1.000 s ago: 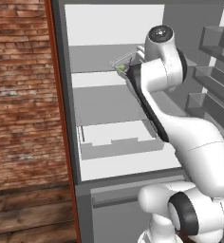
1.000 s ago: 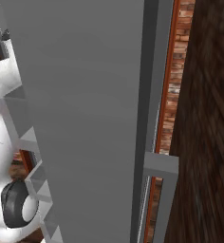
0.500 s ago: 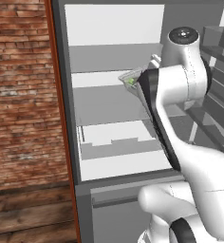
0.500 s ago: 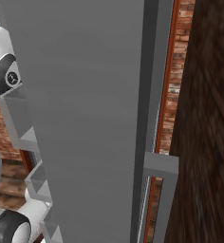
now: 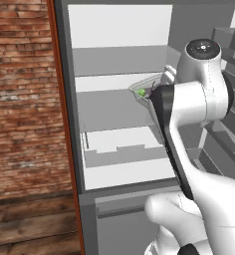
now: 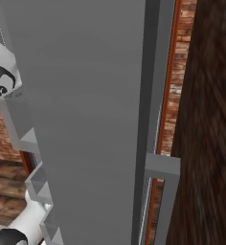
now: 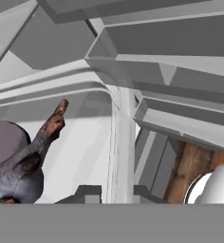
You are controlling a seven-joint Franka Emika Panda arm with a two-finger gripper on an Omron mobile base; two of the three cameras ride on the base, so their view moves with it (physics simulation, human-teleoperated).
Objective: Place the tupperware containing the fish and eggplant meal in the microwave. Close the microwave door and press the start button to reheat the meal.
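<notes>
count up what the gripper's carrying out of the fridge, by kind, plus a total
tupperware: 1
dark grey fish pieces: 1, seen close in the hand view
purple eggplant lumps: 1
bright green bits: 1
total: 4, all held together at the gripper, in front of the fridge shelves

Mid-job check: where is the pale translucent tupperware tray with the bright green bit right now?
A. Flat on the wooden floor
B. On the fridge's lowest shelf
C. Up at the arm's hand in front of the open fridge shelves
C: the pale translucent tupperware tray sits raised at the hand, before the fridge shelves.
</notes>
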